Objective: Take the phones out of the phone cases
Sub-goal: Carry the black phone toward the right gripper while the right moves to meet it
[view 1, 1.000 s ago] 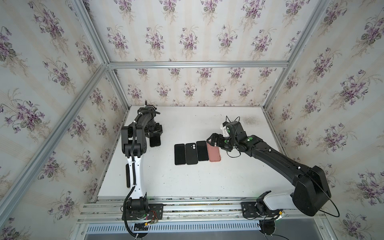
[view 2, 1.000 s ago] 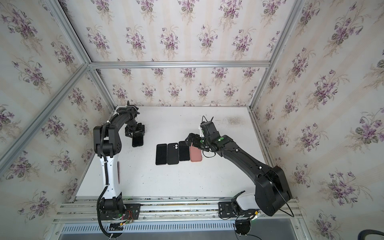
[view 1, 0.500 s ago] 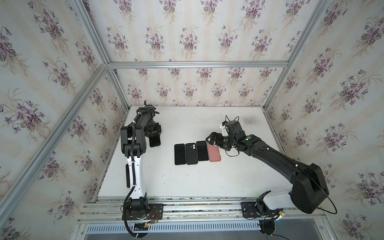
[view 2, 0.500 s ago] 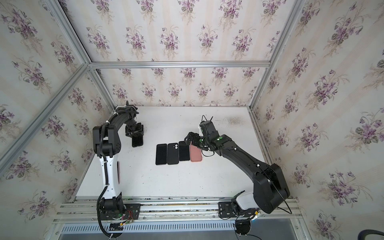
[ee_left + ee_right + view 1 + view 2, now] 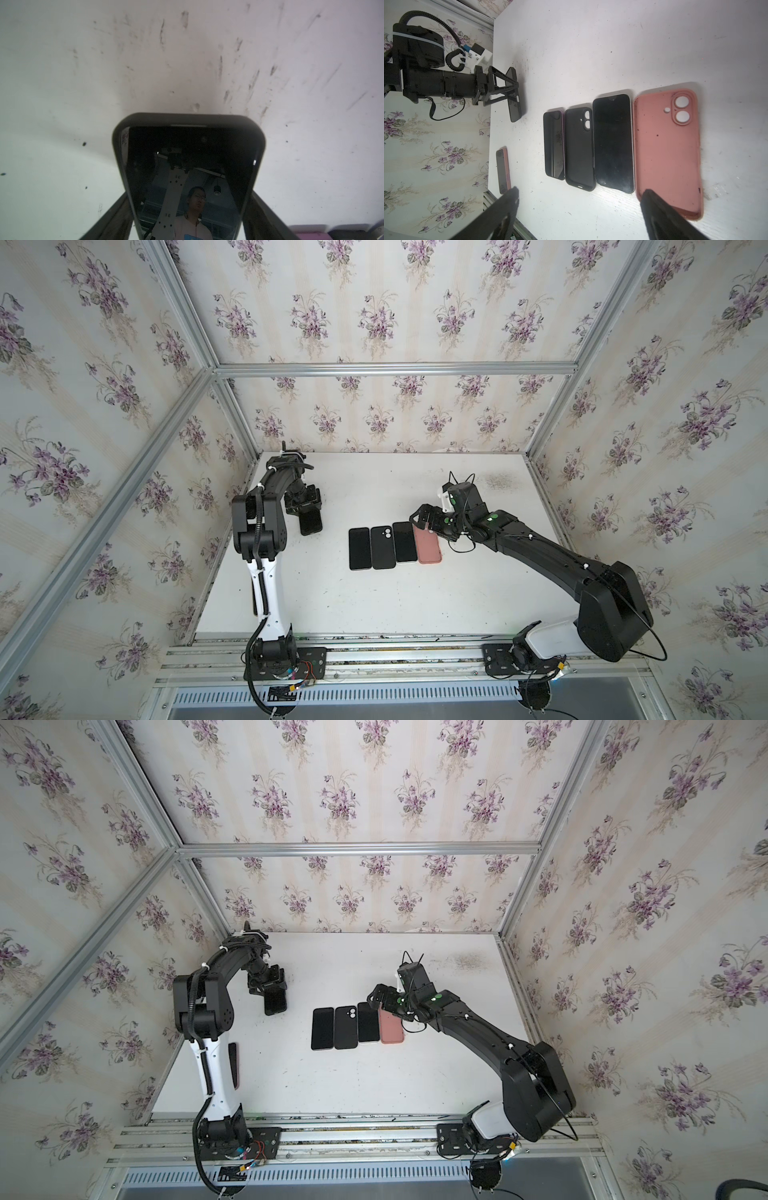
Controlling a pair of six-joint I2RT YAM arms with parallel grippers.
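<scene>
A black phone [image 5: 189, 176] sits in a black phone case [image 5: 187, 118]. It is tilted, with one end on the white table [image 5: 415, 605] at the back left, and it shows in both top views [image 5: 311, 524] [image 5: 275, 1002] and in the right wrist view [image 5: 514, 104]. My left gripper [image 5: 309, 512] [image 5: 188, 193] is shut on its long sides, a finger [image 5: 112, 218] on each edge. My right gripper [image 5: 426, 520] [image 5: 580, 191] hangs open and empty well above the far end of the empty pink case [image 5: 428, 545] [image 5: 666, 145].
In mid-table a row lies side by side: a bare dark phone [image 5: 553, 143], an empty black case [image 5: 579, 145], another bare phone [image 5: 612, 141], then the pink case. A phone in a pink case [image 5: 503, 170] [image 5: 233, 1065] lies at the table's left edge by the left arm's base.
The left jaws have narrowed a little onto the cased phone. The right gripper has hardly shifted and stays open.
</scene>
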